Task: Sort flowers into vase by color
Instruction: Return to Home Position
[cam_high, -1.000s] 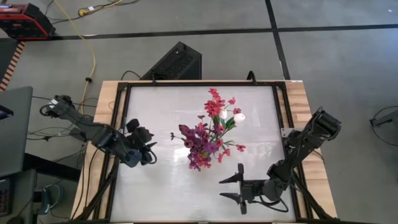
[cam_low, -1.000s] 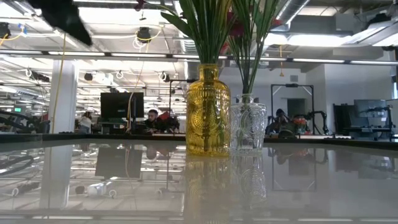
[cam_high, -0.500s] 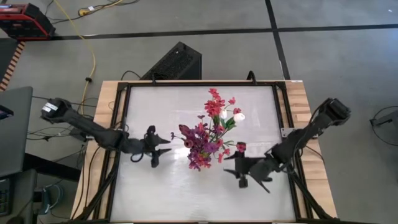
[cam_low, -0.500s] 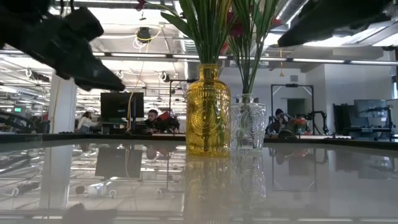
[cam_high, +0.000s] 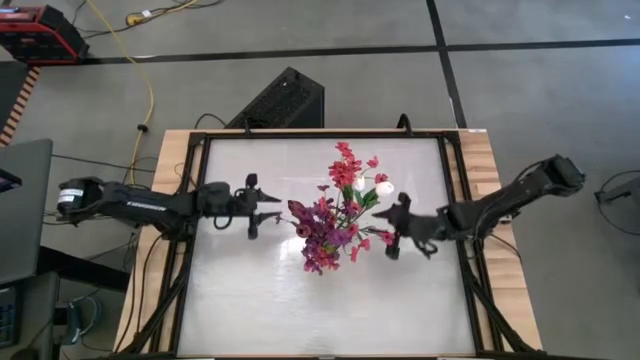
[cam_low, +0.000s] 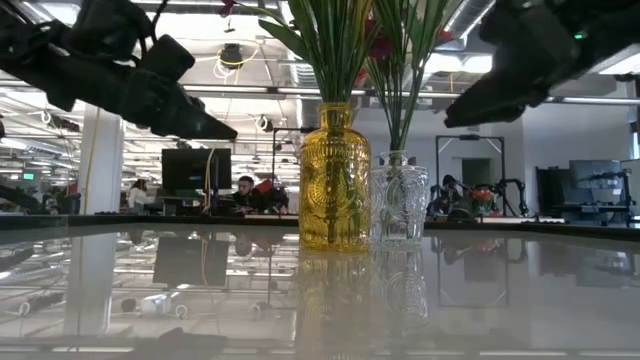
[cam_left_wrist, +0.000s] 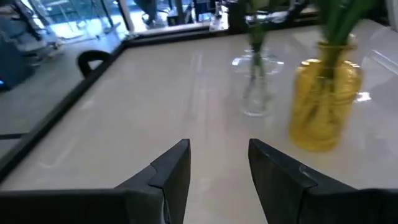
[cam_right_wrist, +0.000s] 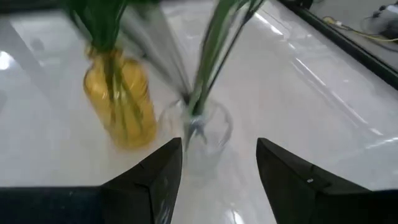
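Both dark arms are now stretching out level with the flowers. A second ago they were tucked back, farther from them, over the pale shiny surface (cam_high: 250, 300). The left end effector (cam_high: 262, 203) is hanging just beside the purple blossoms (cam_high: 320, 232). The right end effector (cam_high: 392, 227) is hanging near them on the other side. Both are partly open and carrying nothing. No flower is lying loose on the surface, so the sorting is looking finished.

The high view is showing the colours: purple, red-pink blossoms (cam_high: 345, 172) and a white bud (cam_high: 384, 187). It is hiding the vases under them. The low view is showing the ribbed yellow glass vase (cam_low: 334, 180) and the clear glass vase (cam_low: 398, 210) standing close side by side. Each is holding thin green stems (cam_low: 330, 50), but most blossoms are getting cut off at the top.
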